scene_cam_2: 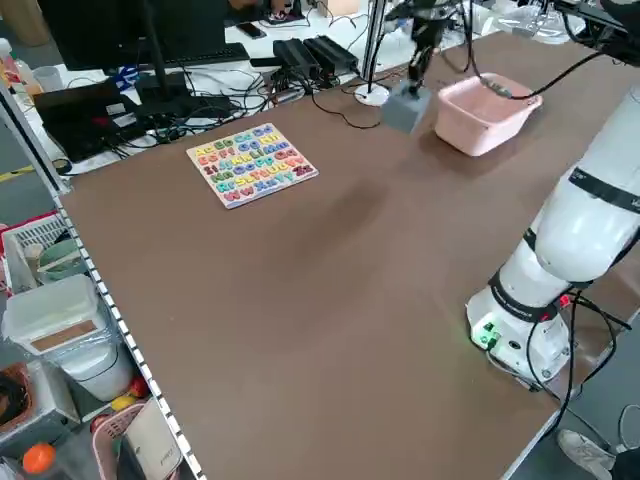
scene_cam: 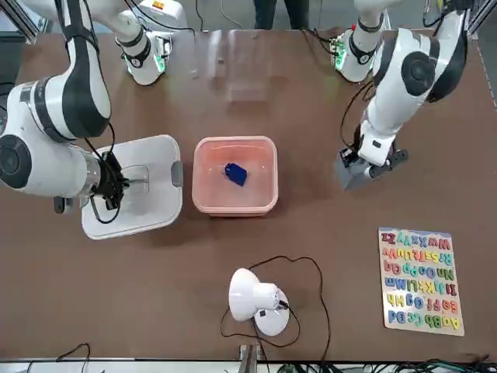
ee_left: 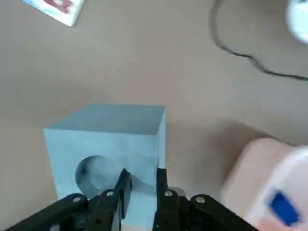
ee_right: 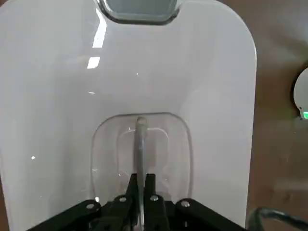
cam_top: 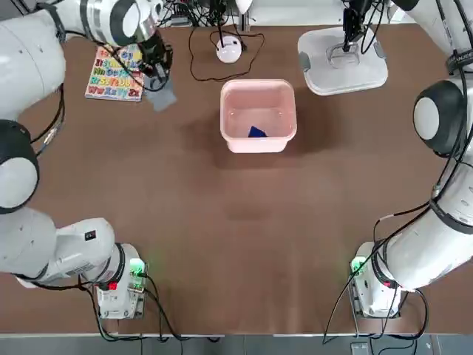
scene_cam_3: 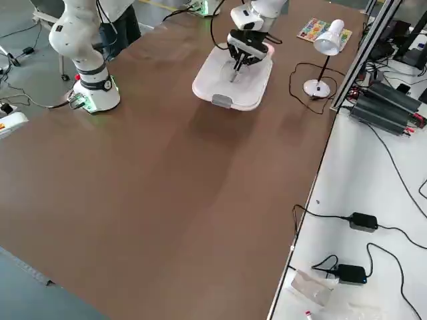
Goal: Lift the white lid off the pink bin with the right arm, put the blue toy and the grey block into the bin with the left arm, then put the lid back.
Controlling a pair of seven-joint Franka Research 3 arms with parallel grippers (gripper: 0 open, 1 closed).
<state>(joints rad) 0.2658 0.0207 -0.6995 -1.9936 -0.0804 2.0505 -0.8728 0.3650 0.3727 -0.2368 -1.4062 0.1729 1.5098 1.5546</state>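
At the middle of the brown table (scene_cam: 140, 303), the pink bin (cam_top: 259, 147) stands upright and uncovered, its thick rim framing a smooth, pale interior. One thing lies inside on the bottom: the blue toy (scene_cam: 236, 174), a small, bright piece resting closer to the robot's side of the bin than to the far side.

To the bin's right, seen from the robot's side, is the white lid (cam_top: 321, 72), top face up, with grey clips at its edges. My right end effector (ee_right: 142, 176) is above its center, pressed together on the upright flat handle in the recess. The lid does not touch the table.

Beyond the bin and to its left, my left end effector (ee_left: 144, 172) pinches the side wall of the grey block (ee_left: 137, 118), one finger at the round hole and the other outside. The block is tilted and outside the bin.

Farther left lies a flat board of colorful letters. A white lamp (scene_cam: 250, 295) stands past the bin, its black cable looping on the table. Across the room, a dark monitor (scene_cam_2: 95, 35) stands among tangled wires, plastic tubs (scene_cam_2: 62, 312) fill a storage area, and a person's legs (scene_cam: 285, 14) show behind the robot's side.
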